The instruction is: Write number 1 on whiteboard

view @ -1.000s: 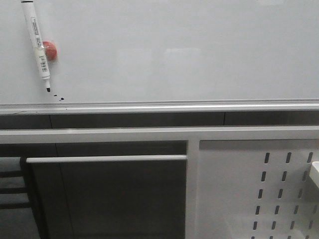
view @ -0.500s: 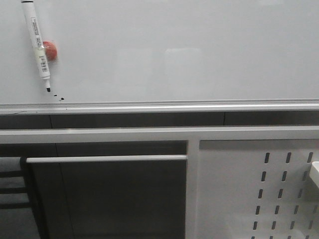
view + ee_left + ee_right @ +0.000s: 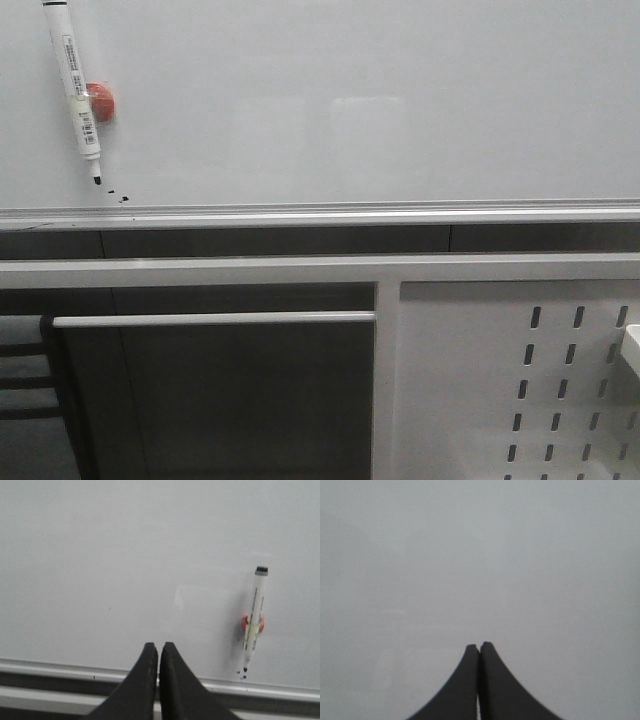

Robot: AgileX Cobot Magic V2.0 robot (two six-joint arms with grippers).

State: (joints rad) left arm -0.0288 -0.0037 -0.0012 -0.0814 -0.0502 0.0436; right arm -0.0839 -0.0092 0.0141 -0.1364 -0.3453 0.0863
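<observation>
On the whiteboard (image 3: 380,110), toward its left side in the front view, a white marker (image 3: 74,85) hangs nearly upright against a small red magnet (image 3: 100,102), black tip pointing down and slightly to the right. Just below the tip sit a couple of tiny black dots (image 3: 118,196), close above the silver edge rail (image 3: 320,214) that runs along the board's lower border. No vertical stroke shows anywhere on the glossy white surface, so the number 1 is not written.

Neither arm appears in the front view. From the left wrist camera, the left gripper (image 3: 158,646) faces the whiteboard (image 3: 125,565) with its two dark fingers pressed together and nothing between them. The marker (image 3: 254,622) hangs well apart from those fingertips, off to one side, with the red magnet (image 3: 245,624) peeking out behind its barrel; the rail (image 3: 60,669) passes behind the fingers.

From the right wrist camera, the right gripper (image 3: 480,645) is likewise closed, fingers touching and empty, pointing at a plain stretch of whiteboard (image 3: 480,555); no marker or mark is visible there.

Below the board in the front view stand a white frame with a horizontal bar (image 3: 215,319) and a perforated panel (image 3: 520,380) with slots at the lower right.
</observation>
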